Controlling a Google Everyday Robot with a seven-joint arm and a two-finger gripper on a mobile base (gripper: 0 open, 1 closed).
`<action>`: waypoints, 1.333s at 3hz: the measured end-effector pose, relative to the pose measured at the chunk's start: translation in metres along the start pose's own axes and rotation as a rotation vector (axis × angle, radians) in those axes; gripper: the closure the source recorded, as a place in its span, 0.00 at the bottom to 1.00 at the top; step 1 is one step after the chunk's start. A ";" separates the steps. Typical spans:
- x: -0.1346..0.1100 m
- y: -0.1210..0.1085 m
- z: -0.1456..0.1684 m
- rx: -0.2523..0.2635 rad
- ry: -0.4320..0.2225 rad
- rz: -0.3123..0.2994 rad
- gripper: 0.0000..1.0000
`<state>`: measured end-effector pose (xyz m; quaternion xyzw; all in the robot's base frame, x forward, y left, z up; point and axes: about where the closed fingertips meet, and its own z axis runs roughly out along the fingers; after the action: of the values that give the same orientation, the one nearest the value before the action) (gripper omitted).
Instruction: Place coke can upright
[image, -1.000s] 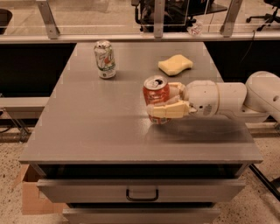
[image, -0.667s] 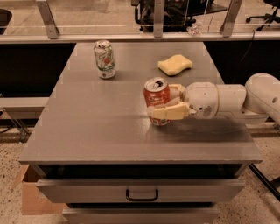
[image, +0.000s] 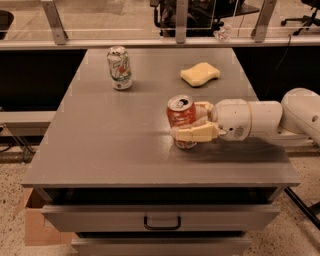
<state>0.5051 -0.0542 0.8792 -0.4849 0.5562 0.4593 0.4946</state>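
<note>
upright coke can (image: 180, 120) right of centre on the grey table (image: 110, 140), tool (image: 186, 120) in from 3 o'clock, fingers opening at its sides, white-and-green soda can (image: 120, 67) at 10 o'clock, yellow sponge (image: 200, 74) at 1 o'clock, both well apart, lettering unreadable

Warm, dimmish indoor light, mostly from overhead. Soft smudgy shadow on table (image: 100, 150) under arm (image: 265, 120), behind gripper (image: 186, 120), which sits mid-table opening round coke can (image: 178, 113). Faint sheen on can top. Murky under tabletop.
</note>
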 end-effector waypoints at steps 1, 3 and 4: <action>0.019 0.010 -0.014 0.018 0.026 0.029 0.05; 0.023 0.013 -0.051 0.073 0.058 0.021 0.00; 0.010 0.010 -0.096 0.164 0.077 -0.025 0.00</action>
<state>0.4842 -0.1491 0.8783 -0.4669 0.6044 0.3870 0.5166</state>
